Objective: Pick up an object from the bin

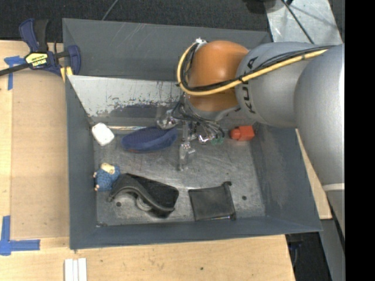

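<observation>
- While the gripper (pixel 186 152) hung low inside the grey bin (pixel 82 215), a white block (pixel 102 134) lay well to its left.
- A blue-and-yellow toy (pixel 105 177) and a black shoe-like piece (pixel 146 195) sat lower left of it.
- A dark blue pouch (pixel 146 139), the nearest thing, lay just left of it.
- Whether the gripper was open or closed could not be told.
- A black square pad (pixel 212 202) lay lower right of it, and an orange block (pixel 242 133) lay to its right.
</observation>
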`<state>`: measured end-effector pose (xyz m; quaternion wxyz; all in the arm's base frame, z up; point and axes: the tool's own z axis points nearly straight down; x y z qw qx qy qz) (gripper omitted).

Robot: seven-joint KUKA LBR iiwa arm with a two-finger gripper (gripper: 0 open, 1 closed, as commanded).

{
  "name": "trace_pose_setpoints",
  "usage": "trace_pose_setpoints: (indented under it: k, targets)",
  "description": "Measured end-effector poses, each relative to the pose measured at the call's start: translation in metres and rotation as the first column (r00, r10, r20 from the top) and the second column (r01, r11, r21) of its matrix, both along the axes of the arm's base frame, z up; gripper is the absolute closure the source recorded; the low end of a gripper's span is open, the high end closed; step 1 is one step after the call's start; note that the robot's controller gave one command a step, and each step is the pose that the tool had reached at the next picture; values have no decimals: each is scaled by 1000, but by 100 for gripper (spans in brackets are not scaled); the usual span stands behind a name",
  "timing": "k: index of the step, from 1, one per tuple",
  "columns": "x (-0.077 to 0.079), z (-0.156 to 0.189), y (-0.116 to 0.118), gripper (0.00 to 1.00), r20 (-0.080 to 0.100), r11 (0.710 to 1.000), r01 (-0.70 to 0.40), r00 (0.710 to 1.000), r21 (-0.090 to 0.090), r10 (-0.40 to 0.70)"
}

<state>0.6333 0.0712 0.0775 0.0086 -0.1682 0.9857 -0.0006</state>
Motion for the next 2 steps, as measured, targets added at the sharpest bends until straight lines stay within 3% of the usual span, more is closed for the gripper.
trace_pose_setpoints:
  k: [1,2]
  targets:
    - [2,4,2,100,8,1000,3,1000,4,-3]
    - [-17,133,-54,100,-6,980,-199,980,-4,199]
